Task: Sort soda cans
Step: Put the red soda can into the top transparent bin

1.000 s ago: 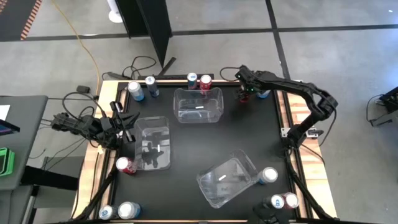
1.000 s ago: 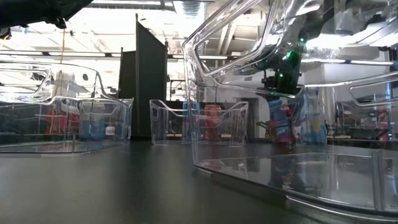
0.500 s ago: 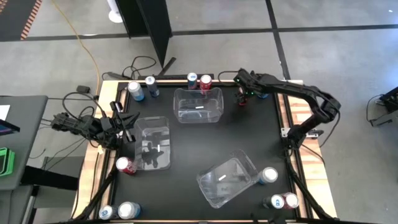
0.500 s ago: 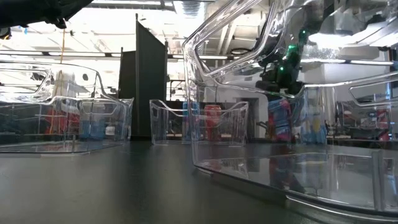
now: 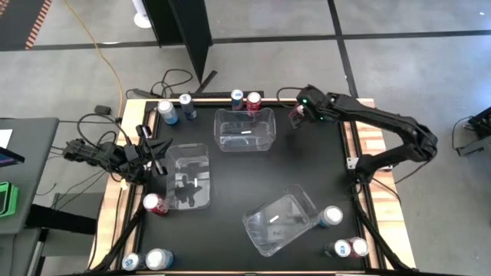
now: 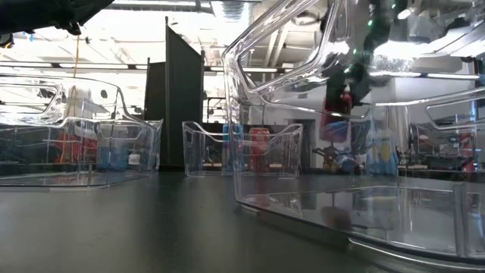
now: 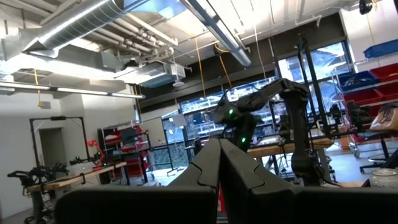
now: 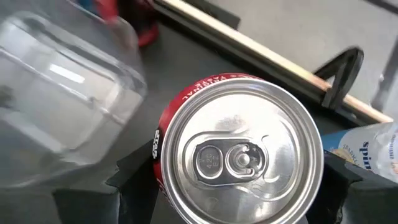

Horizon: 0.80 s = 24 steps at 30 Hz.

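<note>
On the left side of the table (image 5: pixel 307 169), the left hand (image 5: pixel 157 153) waits with its fingers closed on nothing, just beside the clear bin (image 5: pixel 188 176) near that edge. Toward the middle stands the far bin (image 5: pixel 244 129), and two cans, one blue (image 5: pixel 238 98) and one red (image 5: pixel 254 101), are just behind it at the far edge. On the right, the right hand (image 5: pixel 299 115) grips a red soda can (image 8: pixel 239 155); the right wrist view shows its silver top between the two dark fingers (image 8: pixel 134 177), and the low view shows this can hanging in the air, clear of the table. So I judge that the step in hand is the carrying of one red can toward a bin, after the pick. The next move probably calls for bringing the can over the open top of the chosen bin, most likely the far one, lowering it inside and opening the fingers without hitting the wall. Compared with one second ago, the can was then standing low at the far right corner with the hand around it; now it is lifted, and the right arm is stretched out more straight.
</note>
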Each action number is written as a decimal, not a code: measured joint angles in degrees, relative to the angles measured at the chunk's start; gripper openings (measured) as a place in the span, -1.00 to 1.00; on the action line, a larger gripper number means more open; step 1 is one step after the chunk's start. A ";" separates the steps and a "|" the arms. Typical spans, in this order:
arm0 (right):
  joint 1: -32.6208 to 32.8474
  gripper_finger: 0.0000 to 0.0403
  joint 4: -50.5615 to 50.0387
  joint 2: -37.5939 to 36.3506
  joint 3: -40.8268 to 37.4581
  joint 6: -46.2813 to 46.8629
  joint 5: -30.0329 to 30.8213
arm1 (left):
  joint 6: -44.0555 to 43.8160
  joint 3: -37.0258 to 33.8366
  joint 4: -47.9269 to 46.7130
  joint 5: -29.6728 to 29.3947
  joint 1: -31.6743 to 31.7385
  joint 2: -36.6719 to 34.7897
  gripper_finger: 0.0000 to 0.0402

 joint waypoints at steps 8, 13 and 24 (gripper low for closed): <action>4.14 0.55 0.88 -6.68 0.04 0.24 0.00 | 0.00 0.00 0.01 -0.01 0.00 0.01 -1.00; 7.03 0.55 2.61 -7.01 1.38 0.21 -0.04 | 0.00 0.00 0.01 -0.01 0.01 0.01 -1.00; 12.43 0.55 1.64 2.72 16.61 -5.11 -0.08 | 0.00 0.00 0.05 -0.01 0.00 -0.01 -1.00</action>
